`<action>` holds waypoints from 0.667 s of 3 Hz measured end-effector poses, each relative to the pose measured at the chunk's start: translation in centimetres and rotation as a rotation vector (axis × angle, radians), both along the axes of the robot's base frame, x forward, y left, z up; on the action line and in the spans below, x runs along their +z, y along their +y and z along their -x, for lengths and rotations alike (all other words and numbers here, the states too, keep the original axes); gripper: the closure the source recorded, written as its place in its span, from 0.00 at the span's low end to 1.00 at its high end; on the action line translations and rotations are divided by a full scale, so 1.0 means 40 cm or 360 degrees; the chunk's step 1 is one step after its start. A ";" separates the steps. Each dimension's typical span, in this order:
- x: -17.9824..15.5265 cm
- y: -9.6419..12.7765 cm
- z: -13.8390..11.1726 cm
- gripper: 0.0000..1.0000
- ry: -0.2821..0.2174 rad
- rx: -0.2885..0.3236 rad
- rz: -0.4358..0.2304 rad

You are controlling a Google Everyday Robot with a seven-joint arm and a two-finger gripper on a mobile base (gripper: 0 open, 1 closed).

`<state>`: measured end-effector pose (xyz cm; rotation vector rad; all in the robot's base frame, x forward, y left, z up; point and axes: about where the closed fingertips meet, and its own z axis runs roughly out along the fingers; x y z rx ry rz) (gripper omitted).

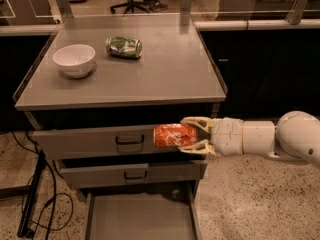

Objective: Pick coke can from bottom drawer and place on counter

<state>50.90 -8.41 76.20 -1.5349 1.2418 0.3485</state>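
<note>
The coke can (173,136), red-orange with white script, lies sideways in the air in front of the top drawer face. My gripper (187,135) reaches in from the right on a white arm and is shut on the coke can, one finger above it and one below. Down below, the bottom drawer (142,219) is pulled out, showing a flat grey floor. The counter (165,66) is the grey cabinet top just above and behind the can.
On the counter stand a white bowl (74,60) at the left and a green can (124,47) lying on its side near the back. Two upper drawers (125,156) with dark handles are slightly open. Black cables (30,204) trail on the floor at left.
</note>
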 end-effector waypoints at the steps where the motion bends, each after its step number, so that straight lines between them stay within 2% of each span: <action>1: 0.000 0.000 0.000 1.00 0.0000 0.0000 0.0000; 2: 0.036 0.015 -0.019 1.00 -0.0023 0.0026 0.0033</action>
